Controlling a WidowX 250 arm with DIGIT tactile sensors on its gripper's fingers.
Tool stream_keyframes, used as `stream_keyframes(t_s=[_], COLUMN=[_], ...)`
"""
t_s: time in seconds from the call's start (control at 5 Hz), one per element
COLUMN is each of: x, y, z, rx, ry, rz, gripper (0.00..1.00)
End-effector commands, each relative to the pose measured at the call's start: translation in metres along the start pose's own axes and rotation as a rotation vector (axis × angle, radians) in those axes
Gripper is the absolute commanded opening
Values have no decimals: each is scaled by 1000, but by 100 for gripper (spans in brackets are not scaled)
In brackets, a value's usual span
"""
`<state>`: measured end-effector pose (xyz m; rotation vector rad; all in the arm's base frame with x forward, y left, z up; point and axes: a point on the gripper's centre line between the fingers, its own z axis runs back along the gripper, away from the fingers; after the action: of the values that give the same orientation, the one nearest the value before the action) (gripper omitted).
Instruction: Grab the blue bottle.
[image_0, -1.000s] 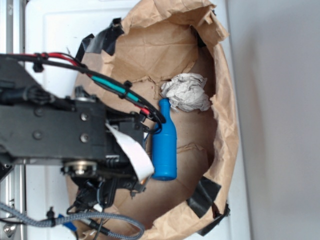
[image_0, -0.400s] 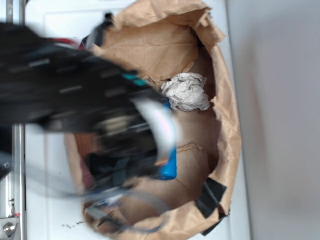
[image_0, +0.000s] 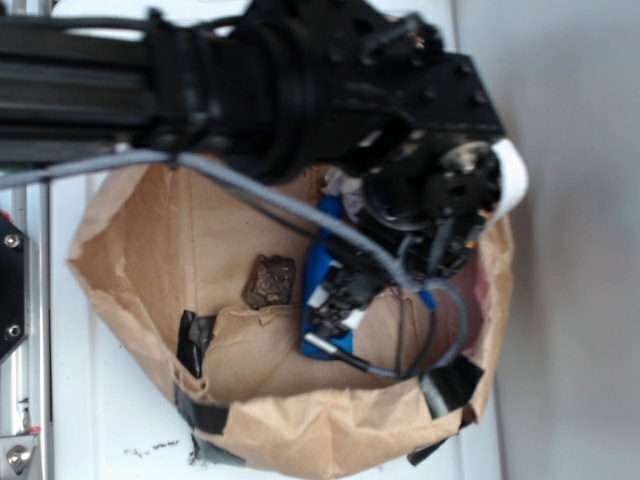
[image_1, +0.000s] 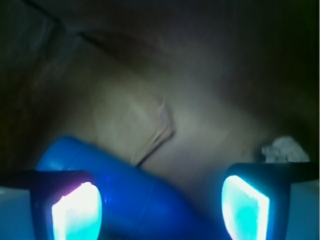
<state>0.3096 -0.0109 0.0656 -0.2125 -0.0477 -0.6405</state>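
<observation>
The blue bottle (image_0: 320, 266) lies on the floor of the brown paper bag (image_0: 150, 250), mostly covered by my arm in the exterior view. My gripper (image_0: 334, 312) is down inside the bag, right over the bottle. In the wrist view the blue bottle (image_1: 135, 190) runs slantwise between the two lit fingertips (image_1: 76, 212). My gripper (image_1: 160, 212) is open. The bottle's body sits close against the left pad, and bag floor shows in the gap before the right pad.
A crumpled white paper ball (image_1: 285, 149) lies just beyond the right finger. A dark brown lump (image_0: 270, 282) rests on the bag floor left of the bottle. Black tape (image_0: 195, 340) patches the bag's crumpled walls, which stand all round the gripper.
The arm has swung from the left side across and over the bag. The gripper has dropped onto the bottle, which now is mostly hidden in the exterior view.
</observation>
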Motion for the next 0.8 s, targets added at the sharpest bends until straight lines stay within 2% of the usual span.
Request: stream_keyframes(t_s=[0.0, 0.2, 0.6], x=[-12, -18, 0], y=[-70, -81, -53], z=[15, 19, 1], rx=[11, 15, 10], ry=[-73, -93, -43], rz=[-263, -287, -243], gripper=[100, 100, 100])
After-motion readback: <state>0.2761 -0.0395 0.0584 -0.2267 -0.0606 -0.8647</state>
